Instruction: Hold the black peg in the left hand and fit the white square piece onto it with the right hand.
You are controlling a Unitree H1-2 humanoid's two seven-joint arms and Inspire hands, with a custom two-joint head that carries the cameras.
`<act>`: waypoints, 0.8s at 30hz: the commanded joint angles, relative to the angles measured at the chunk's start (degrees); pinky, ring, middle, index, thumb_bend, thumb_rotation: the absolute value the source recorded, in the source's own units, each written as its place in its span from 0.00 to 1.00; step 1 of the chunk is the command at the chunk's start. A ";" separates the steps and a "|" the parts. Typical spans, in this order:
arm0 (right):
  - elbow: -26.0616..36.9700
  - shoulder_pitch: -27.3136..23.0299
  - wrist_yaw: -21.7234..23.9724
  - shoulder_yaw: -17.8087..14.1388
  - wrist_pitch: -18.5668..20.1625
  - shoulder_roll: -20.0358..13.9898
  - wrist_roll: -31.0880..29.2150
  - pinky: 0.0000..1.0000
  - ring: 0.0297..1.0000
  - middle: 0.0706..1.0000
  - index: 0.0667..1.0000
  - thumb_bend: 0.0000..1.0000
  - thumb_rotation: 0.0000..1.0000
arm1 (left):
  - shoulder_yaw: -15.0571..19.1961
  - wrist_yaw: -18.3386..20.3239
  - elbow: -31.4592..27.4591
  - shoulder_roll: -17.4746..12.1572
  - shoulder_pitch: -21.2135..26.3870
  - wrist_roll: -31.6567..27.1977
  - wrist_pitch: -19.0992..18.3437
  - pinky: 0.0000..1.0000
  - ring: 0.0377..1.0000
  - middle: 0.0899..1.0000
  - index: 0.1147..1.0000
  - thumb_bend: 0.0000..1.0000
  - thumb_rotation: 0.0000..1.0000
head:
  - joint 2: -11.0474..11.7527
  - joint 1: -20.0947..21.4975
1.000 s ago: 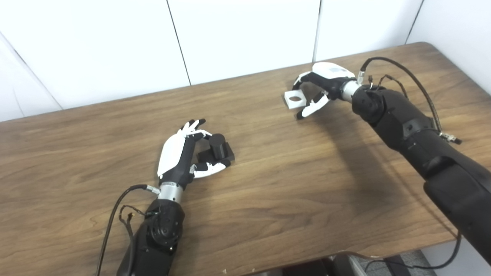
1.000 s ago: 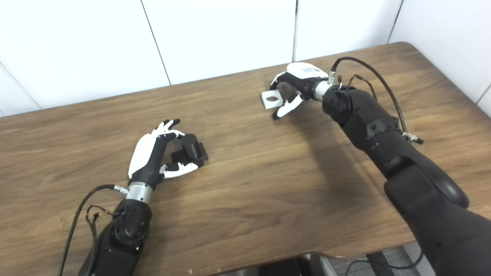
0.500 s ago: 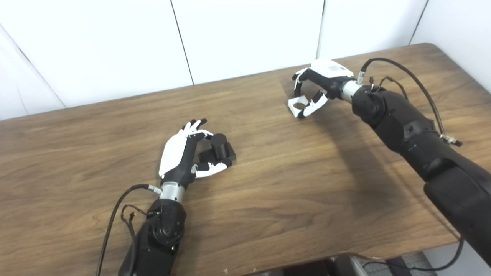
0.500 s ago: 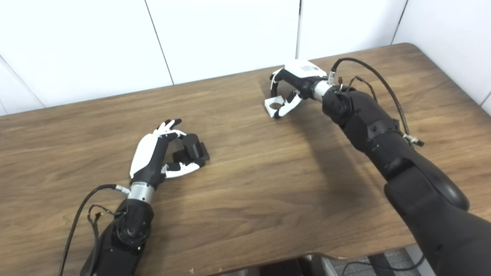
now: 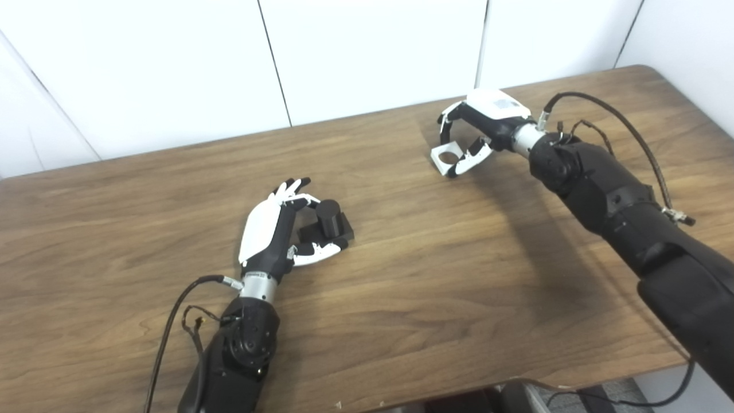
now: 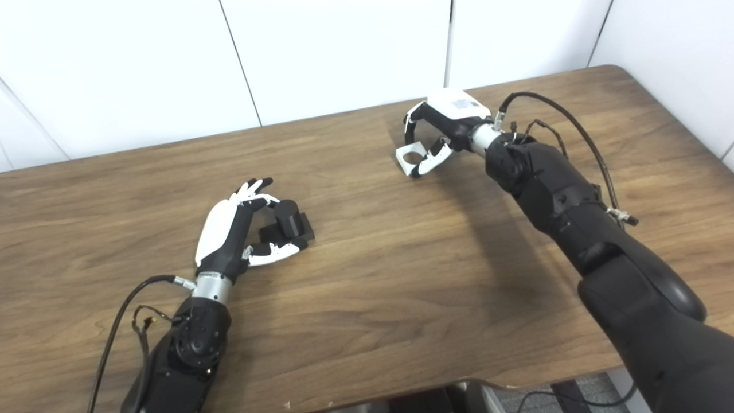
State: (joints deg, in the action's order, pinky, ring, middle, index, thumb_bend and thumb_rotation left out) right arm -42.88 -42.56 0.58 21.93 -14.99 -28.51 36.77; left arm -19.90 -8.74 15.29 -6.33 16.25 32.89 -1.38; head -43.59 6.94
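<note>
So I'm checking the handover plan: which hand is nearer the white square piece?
Right. The right hand is at the white square piece, fingers curled around it at the table's far side. The left hand is far off, cupped beside the black peg.

A test room or lab is shown. Plain white wall panels [image 5: 367, 57] with thin dark seams are seen behind the far edge of a brown wooden table [image 5: 430, 298]. Black robot arms with loose cables [image 5: 172, 321] are laid over the near edge. A bit of grey floor [image 6: 579, 390] is seen past the near right corner.
</note>
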 commanded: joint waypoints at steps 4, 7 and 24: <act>4.91 -0.31 -0.99 -2.03 -1.07 -1.18 -0.99 0.90 0.86 0.77 0.45 0.51 0.14 | -0.28 1.28 4.71 -2.43 -4.94 2.29 -4.37 1.00 0.99 0.93 0.43 0.52 0.07 | -0.08 -0.35; 7.00 0.34 -1.57 -2.76 -1.87 -1.24 -1.08 0.86 0.83 0.76 0.45 0.51 0.14 | -0.31 1.48 4.82 -2.32 -4.81 2.19 -4.52 1.00 0.99 0.93 0.43 0.52 0.07 | -0.15 -0.96; 26.84 4.57 5.43 -7.81 0.77 -0.77 -4.28 0.87 0.87 0.77 0.45 0.51 0.14 | -0.75 0.63 5.27 -0.70 -4.34 2.81 -4.84 1.00 0.98 0.92 0.43 0.52 0.07 | -0.84 -6.82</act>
State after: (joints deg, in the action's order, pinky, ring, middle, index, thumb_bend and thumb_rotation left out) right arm -18.71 -35.89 5.95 15.26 -14.14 -28.71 33.37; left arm -19.88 -8.82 15.43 -5.89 16.35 33.16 -1.55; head -44.38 0.09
